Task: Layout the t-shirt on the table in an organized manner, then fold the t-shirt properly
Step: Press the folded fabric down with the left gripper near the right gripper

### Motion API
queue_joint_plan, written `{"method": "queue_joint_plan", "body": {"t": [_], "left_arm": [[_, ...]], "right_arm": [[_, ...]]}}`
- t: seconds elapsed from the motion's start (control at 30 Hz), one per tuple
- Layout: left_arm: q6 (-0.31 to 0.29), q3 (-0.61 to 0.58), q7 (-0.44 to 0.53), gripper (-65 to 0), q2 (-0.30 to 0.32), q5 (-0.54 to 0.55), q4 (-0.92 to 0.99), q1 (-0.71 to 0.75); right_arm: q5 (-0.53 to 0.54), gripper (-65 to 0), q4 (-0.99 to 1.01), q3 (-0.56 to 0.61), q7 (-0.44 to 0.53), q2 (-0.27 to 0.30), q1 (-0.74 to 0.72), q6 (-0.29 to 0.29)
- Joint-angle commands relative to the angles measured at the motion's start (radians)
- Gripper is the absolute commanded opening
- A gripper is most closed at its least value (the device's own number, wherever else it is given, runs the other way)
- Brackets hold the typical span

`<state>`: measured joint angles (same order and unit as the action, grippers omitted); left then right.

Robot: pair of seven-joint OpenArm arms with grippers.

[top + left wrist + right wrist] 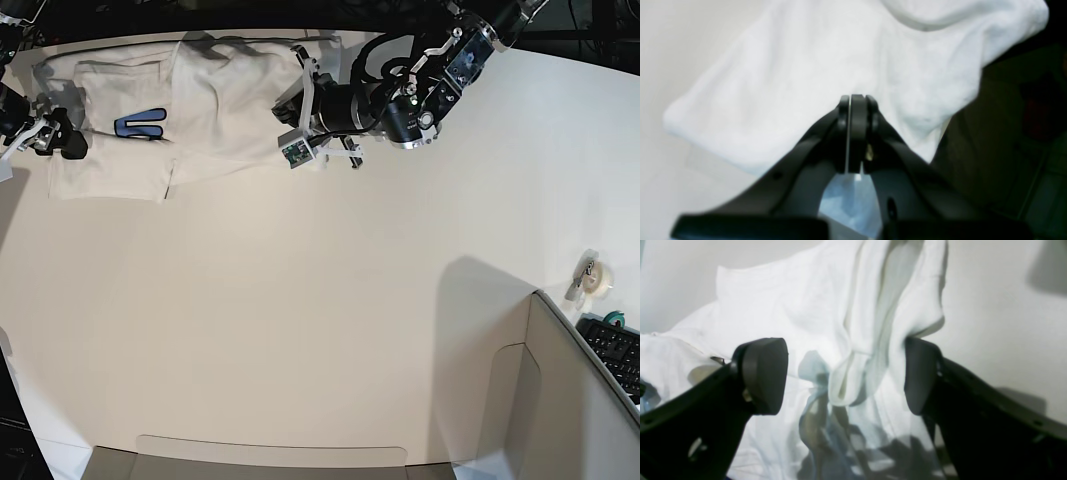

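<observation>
1. T-shirt (200, 100) is the one garment here, lying at the far edge of the table (320, 330), well away from the near side where the grey box-like panel (560, 400) stands.
2. Between that panel and the shirt the white tabletop is bare, apart from one small roll of tape (597, 279) just beyond the panel's corner.
3. Judging by how it lies, the folding is only partly done: the shirt is bunched, with folds and a doubled-over flap, and only a scrap of its blue print shows.
4. A side looks already folded over the print, so only the rest of the folding appears to remain.
5. Two arms are at work, one at each end of the shirt.
6. The left gripper (853, 100) hangs over the shirt's edge with its jaws pressed together; I see no cloth pinched between them.
7. The right gripper (846, 373) stands with jaws wide, a hanging ridge of cloth between them but not clamped.
</observation>
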<state>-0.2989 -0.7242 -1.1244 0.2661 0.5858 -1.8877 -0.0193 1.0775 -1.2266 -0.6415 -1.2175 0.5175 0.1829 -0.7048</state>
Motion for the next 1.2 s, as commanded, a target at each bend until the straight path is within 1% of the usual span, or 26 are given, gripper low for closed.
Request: {"method": "queue_joint_plan", "body": {"t": [0.0, 0.23, 0.3, 0.4, 0.5, 0.57, 0.63, 0.67, 0.83, 0.9, 1.03, 1.17], "left_arm": [[-0.003, 0.004, 0.014, -64.9, -0.003, 0.012, -0.016, -0.009], [-0.003, 0.002, 0.014, -64.9, -0.003, 0.012, -0.017, -0.006], [-0.003, 0.002, 0.014, -64.9, -0.003, 0.012, -0.017, -0.006], [-0.003, 0.004, 0.014, -64.9, -0.003, 0.012, -0.019, -0.006], [-0.003, 0.004, 0.014, -64.9, -0.003, 0.012, -0.02, -0.006], [-0.003, 0.004, 0.014, -64.9, -0.003, 0.012, -0.022, -0.006], [-0.003, 0.004, 0.014, -64.9, -0.003, 0.012, -0.022, -0.006], [-0.003, 0.004, 0.014, -64.9, -0.003, 0.012, -0.022, -0.006], [-0.001, 0.016, 0.016, -65.0, -0.003, 0.012, -0.045, -0.006], [-0.001, 0.073, 0.02, -65.0, -0.003, 0.012, -0.08, 0.015], [-0.001, 0.24, 0.02, -65.0, -0.003, 0.012, -0.125, 0.074], [-0.001, 0.374, 0.02, -65.0, 0.003, 0.012, -0.126, 0.129]], "right_arm": [[-0.119, -13.5, 0.017, 0.021, -0.134, -0.009, 0.03, 0.007], [-0.121, -14.0, 0.017, 0.021, -0.134, -0.009, 0.039, 0.007], [-0.121, -16.9, 0.017, 0.021, -0.134, -0.009, 0.039, 0.007], [-0.121, -27.8, 0.017, 0.021, -0.134, -0.021, 0.039, 0.007], [-0.121, -42.9, 0.018, 0.021, -0.134, -0.023, 0.039, 0.007], [-0.121, -54.5, 0.021, 0.021, -0.134, -0.036, 0.039, 0.007], [-0.121, -63.9, 0.021, 0.021, -0.134, -0.044, 0.037, 0.007], [-0.122, -65.0, 0.021, 0.021, -0.134, -0.047, 0.037, 0.007], [-0.122, -65.0, 0.015, 0.012, -0.13, -0.061, 0.03, 0.007], [-0.122, -65.0, 0.015, 0.01, -0.127, -0.061, 0.027, 0.007], [-0.119, -65.0, 0.014, 0.007, -0.126, -0.061, 0.005, 0.007], [-0.121, -65.0, 0.014, -0.042, -0.126, -0.061, -0.009, 0.007]]}}
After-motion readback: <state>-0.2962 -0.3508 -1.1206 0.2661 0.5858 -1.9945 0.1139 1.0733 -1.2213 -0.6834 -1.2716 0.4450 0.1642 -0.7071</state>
